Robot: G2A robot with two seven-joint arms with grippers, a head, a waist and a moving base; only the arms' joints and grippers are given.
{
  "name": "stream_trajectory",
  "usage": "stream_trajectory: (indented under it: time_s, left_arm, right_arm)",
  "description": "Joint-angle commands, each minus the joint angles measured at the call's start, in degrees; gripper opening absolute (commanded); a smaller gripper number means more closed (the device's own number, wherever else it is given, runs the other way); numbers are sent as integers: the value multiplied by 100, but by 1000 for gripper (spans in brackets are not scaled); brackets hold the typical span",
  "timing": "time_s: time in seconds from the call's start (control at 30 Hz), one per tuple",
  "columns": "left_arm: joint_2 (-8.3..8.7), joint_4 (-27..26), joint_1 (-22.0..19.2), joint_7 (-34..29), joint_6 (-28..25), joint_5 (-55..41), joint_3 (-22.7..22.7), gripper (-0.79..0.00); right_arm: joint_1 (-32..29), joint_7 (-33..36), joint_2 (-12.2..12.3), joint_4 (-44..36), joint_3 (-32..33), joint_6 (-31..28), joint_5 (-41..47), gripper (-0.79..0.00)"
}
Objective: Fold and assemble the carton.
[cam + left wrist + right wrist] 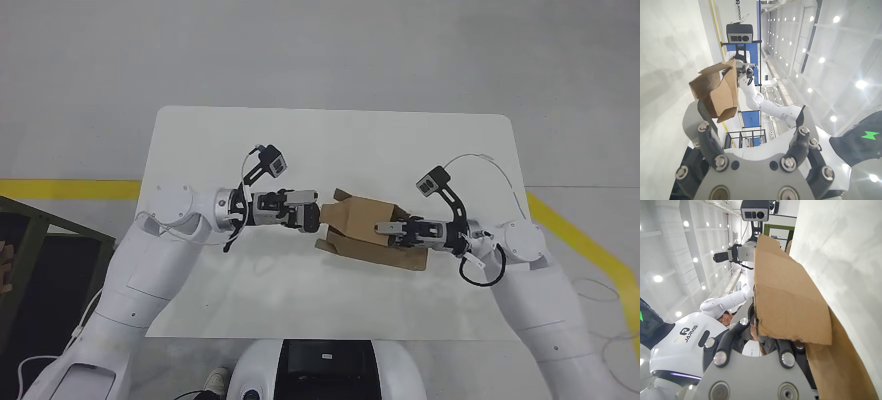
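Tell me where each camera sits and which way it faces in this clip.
Top view: above the arms, looking down on the table and carton; both arms, left hand and right hand, show.
Left wrist view: on the left wrist, looking past its open fingers toward the carton.
Right wrist view: on the right wrist, close against the carton wall its hand grips.
Shared: both wrist views show the carton and the opposite arm's hand.
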Motion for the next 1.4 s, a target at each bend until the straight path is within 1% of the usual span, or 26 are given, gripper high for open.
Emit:
stream_trajectory:
  time_s: [0.0, 0.23, 0.67, 1.13, 1.37]
  left_arm:
    - [-1, -6, 9, -6, 7, -12, 6, 0]
    - [-36, 7, -90, 0, -64, -93, 81, 0]
    - [-76, 23, -268, -105, -80, -365, 86, 0]
    - [-247, 109, -558, -177, -195, -559, 573, 0]
    - [-289, 196, -651, -277, -233, -488, 681, 0]
  right_arm:
    - [-7, -16, -3, -27, -24, -3, 15, -785]
    - [-36, -79, -19, -56, -174, -17, -61, -785]
    - [-79, -123, 1, -58, -286, -44, -395, -785]
    - [29, -210, -39, -57, -493, -61, -300, -785]
    - [17, -253, -37, -78, -507, -15, -287, -785]
